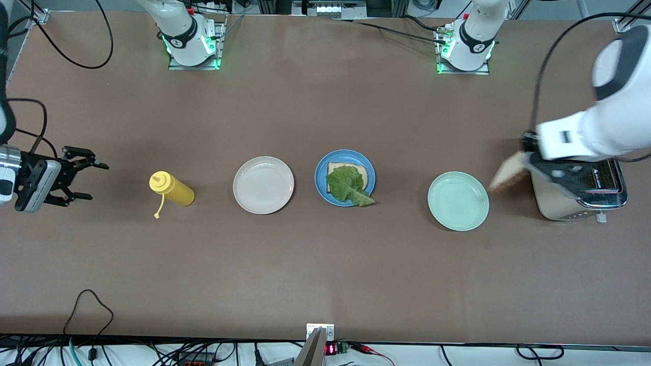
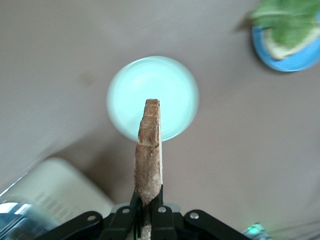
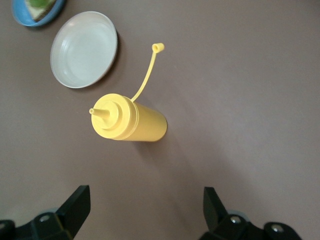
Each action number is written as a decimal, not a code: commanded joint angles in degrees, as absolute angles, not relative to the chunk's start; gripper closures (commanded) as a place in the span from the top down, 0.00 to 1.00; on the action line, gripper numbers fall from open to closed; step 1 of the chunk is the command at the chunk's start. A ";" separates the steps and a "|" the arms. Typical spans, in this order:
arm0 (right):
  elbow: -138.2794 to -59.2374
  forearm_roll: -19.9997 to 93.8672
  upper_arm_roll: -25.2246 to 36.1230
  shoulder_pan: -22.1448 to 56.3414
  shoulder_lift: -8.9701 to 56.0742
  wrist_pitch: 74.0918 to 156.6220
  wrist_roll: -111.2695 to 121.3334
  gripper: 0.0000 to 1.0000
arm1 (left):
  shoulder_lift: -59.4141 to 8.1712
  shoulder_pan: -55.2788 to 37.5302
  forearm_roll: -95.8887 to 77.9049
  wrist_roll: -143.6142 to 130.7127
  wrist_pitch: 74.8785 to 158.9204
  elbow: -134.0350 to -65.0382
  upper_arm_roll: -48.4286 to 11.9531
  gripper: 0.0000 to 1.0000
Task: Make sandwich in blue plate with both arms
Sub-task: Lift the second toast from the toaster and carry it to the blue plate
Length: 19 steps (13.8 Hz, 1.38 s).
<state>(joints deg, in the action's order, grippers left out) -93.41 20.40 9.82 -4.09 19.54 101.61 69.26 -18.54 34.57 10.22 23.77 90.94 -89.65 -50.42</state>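
Note:
The blue plate sits mid-table with one toast slice on it and a green lettuce leaf on top. My left gripper is shut on a second toast slice, held on edge above the table between the toaster and the mint plate. In the left wrist view the fingers pinch the slice with the mint plate below and the blue plate farther off. My right gripper is open and empty, waiting at the right arm's end.
A yellow squeeze bottle stands upright, cap strap loose, between my right gripper and the cream-white plate; both show in the right wrist view, bottle and plate. Cables run along the table edges.

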 commanded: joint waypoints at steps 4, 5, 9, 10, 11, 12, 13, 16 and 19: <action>-96.24 8.88 10.37 5.18 8.98 99.67 34.77 1.00 | -28.81 24.88 -2.59 9.26 94.45 -87.98 -50.89 0.01; -96.24 8.62 10.28 5.53 8.01 98.71 30.71 1.00 | -30.39 24.79 -7.25 6.97 98.31 -88.67 -50.89 0.01; -96.42 7.30 10.11 5.80 2.83 96.95 19.36 1.00 | -40.15 21.98 -19.66 2.46 109.74 -89.99 -50.89 0.01; -96.50 6.25 9.93 5.80 1.86 95.81 16.73 1.00 | -40.86 21.62 -22.56 2.46 112.82 -90.61 -50.89 0.00; -96.59 5.28 9.67 5.97 0.63 94.93 14.26 1.00 | -41.57 21.01 -24.59 2.81 115.98 -92.44 -50.89 0.00; -97.20 4.40 9.67 6.41 -0.43 94.75 12.50 1.00 | -41.92 20.83 -25.48 3.51 119.50 -93.85 -50.89 0.00; -97.90 3.44 9.67 6.76 -1.66 94.75 11.44 1.00 | -42.79 20.83 -25.66 3.86 122.40 -95.09 -50.89 0.00; -97.39 1.76 9.75 6.68 -2.29 94.83 10.99 1.00 | -46.22 20.30 -25.75 9.90 125.59 -95.54 -50.89 0.00; -94.32 2.02 9.67 6.68 -2.20 94.66 2.31 1.00 | -49.91 20.39 -27.86 15.37 126.56 -95.89 -50.80 0.00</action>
